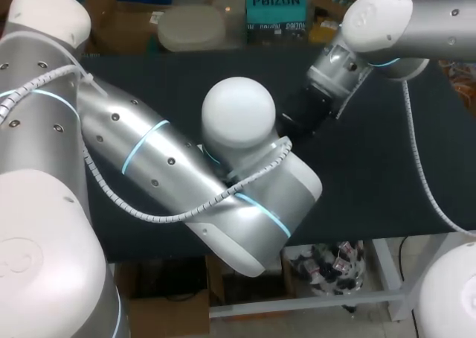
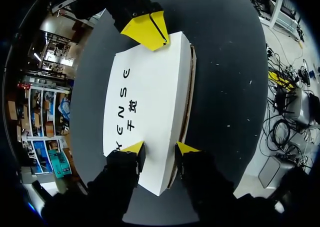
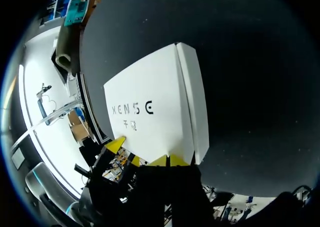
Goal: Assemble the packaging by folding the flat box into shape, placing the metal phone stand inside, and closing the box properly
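Left jaws part open around the near end of the white box (image 2: pixel 145 87) — one yellow tip (image 2: pixel 133 150) is over its printed face, the other sits by the brown cardboard edge (image 2: pixel 187 102) on the opposite side, and the box's near corner runs down between my two fingers. From this wrist the box shows as a flat white panel with dark print along one long side. The brown edge runs the length of the other long side, slightly parted from the white face, so the box is not yet squared up into shape.

At its far end my right jaws grip it, their yellow tips drawn close together over the far corner. From the right wrist those tips meet on the box's near edge, pinching it, and one of the left jaws' yellow tips shows just beside them at the neighbouring corner. From there the box shows a broad printed face and a narrow side panel (image 3: pixel 192 97) folded along a crease.

Beneath and beyond the box lies the dark bench (image 2: pixel 225 87); whether the box touches it I cannot tell. From the head camera the box is hidden — my left arm (image 1: pixel 171 159) crosses from the bench's left edge and its white elbow covers the middle of the bench. My right arm (image 1: pixel 416 18) comes in from the far right corner, its dark wrist ending behind that elbow.
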